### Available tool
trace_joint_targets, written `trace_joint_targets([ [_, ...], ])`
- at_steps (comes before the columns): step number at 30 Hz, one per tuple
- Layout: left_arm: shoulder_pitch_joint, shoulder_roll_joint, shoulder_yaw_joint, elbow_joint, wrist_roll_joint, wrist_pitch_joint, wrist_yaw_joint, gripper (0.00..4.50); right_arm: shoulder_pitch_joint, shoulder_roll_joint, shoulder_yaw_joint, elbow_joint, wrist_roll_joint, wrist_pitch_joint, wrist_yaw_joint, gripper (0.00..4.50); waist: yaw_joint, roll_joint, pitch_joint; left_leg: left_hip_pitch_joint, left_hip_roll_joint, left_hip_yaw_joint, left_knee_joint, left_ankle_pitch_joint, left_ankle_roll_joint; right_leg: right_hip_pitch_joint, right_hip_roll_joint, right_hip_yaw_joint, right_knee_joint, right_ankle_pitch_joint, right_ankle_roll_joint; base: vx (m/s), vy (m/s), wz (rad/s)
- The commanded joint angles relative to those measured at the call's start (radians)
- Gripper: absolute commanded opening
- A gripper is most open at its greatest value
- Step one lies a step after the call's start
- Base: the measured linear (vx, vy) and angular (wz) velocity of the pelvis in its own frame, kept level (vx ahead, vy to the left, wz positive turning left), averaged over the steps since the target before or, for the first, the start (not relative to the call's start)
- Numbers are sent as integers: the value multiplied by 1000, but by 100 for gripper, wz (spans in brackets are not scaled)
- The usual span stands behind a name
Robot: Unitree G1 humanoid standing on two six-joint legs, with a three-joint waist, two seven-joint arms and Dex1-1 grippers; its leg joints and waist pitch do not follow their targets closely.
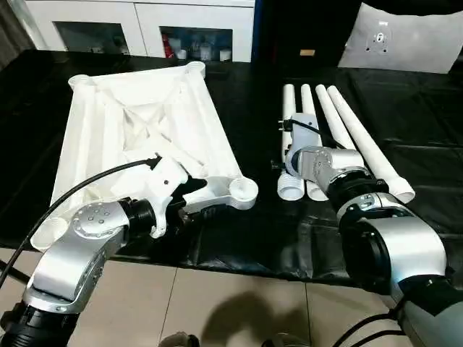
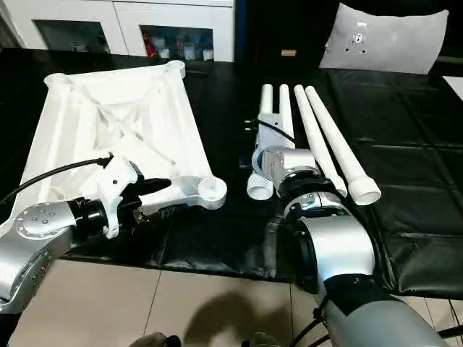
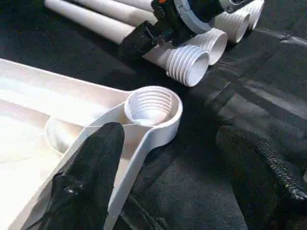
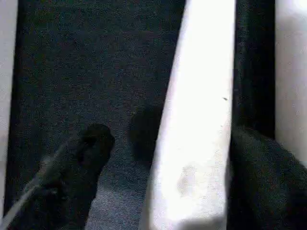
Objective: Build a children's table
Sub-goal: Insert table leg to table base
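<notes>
On corner socket (image 3: 152, 106), threads visible, wrist view

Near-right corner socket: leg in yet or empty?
Empty. The left wrist view shows the socket open, its inner threads bare; the four legs lie on the black surface.

- Lying across the middle: black padded surface (image 1: 405, 130), wrinkling near its front edge.
- Showing below: beige tiled floor (image 1: 239, 303).
- Standing behind: white cabinets (image 1: 145, 25) with glass doors.
- Leaning at far right: grey cushion (image 1: 405, 36).
</notes>
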Motion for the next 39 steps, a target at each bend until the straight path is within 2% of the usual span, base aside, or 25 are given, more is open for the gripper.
trace_joint_targets([
  [1,-11,1,-12,-15,9,-9,4,351,-19,9,-2,19,13,22,15,377,1,8,-67,23,68,-15,-59,-30,49,49,-78,46,-55,165,-330,0,0,0],
  [4,-21,-6,-18,-6,12,-14,5,351,-21,6,-6,20,14,34,29,363,1,15,-67,23,68,-15,-59,-27,46,48,-79,46,-55,166,-330,0,0,0],
  [5,-27,-9,-21,0,13,-16,5,351,-23,3,-5,21,12,41,37,341,0,16,-67,23,68,-15,-59,-31,43,48,-76,45,-55,167,-330,0,0,0],
  [9,-43,-14,-31,20,22,-29,6,351,-23,-4,-6,25,9,49,46,310,0,15,-69,22,68,-16,-57,-26,42,49,-77,45,-53,187,-333,0,0,0],
  [12,-59,-20,-38,41,31,-44,7,351,-22,-11,-9,25,10,56,50,286,1,21,-71,24,67,-16,-56,-20,41,50,-78,44,-52,197,-335,0,0,0],
  [15,-71,-27,-40,61,37,-62,7,351,-28,-14,-19,22,17,62,62,258,1,18,-73,23,67,-16,-55,-21,41,52,-78,44,-51,204,-339,0,0,0],
  [18,-75,-23,-42,75,43,-70,8,351,-34,-14,-27,21,24,63,65,244,1,21,-76,22,67,-17,-53,-2,49,53,-78,43,-49,227,-341,0,0,0],
  [19,-75,-20,-45,78,48,-71,9,351,-36,-15,-29,22,25,62,65,223,1,22,-75,22,67,-16,-53,-8,51,52,-78,43,-49,223,-343,0,0,0],
  [21,-78,-19,-49,88,55,-76,9,351,-40,-14,-36,23,31,59,68,210,1,21,-76,22,68,-16,-53,-6,53,53,-79,43,-49,226,-345,0,0,0],
  [22,-79,-20,-51,91,57,-79,10,351,-42,-14,-38,23,33,59,68,210,2,21,-76,22,68,-16,-53,-4,55,53,-78,43,-48,227,-346,0,0,0],
  [23,-81,-22,-53,95,60,-82,11,351,-43,-14,-41,23,35,59,68,203,1,15,-78,22,68,-15,-53,-4,58,54,-77,43,-49,225,-347,0,0,0],
  [24,-85,-27,-56,104,67,-93,15,351,-46,-12,-46,24,37,56,70,196,2,13,-80,22,68,-15,-51,2,61,55,-79,43,-49,223,-349,0,0,0],
  [26,-87,-38,-45,108,63,-103,23,351,-47,-6,-56,23,44,49,68,192,4,20,-82,23,69,-15,-49,8,63,54,-80,43,-47,216,-348,0,0,0],
  [32,-104,-53,-18,136,58,-121,39,351,-55,6,-56,-8,60,27,103,186,4,20,-86,21,68,-16,-46,31,74,56,-80,41,-43,252,-351,0,0,0],
  [33,-109,-57,-14,146,60,-126,44,351,-57,5,-62,-17,67,24,108,186,4,28,-89,22,69,-17,-44,37,74,55,-79,39,-42,265,-350,0,0,0],
  [34,-123,-64,-11,168,67,-136,54,351,-62,2,-70,-34,78,29,116,186,5,31,-91,21,68,-17,-42,40,76,56,-79,38,-40,272,-352,0,0,0],
  [35,-134,-72,-11,181,74,-140,66,351,-57,-1,-86,-58,96,21,122,186,5,28,-91,22,67,-16,-42,38,78,56,-78,38,-41,273,-351,0,0,0],
  [39,-177,-115,9,215,74,-157,111,351,-20,-8,-92,-169,115,-25,163,186,9,33,-93,19,69,-18,-40,31,82,58,-80,37,-40,277,-344,0,0,0],
])
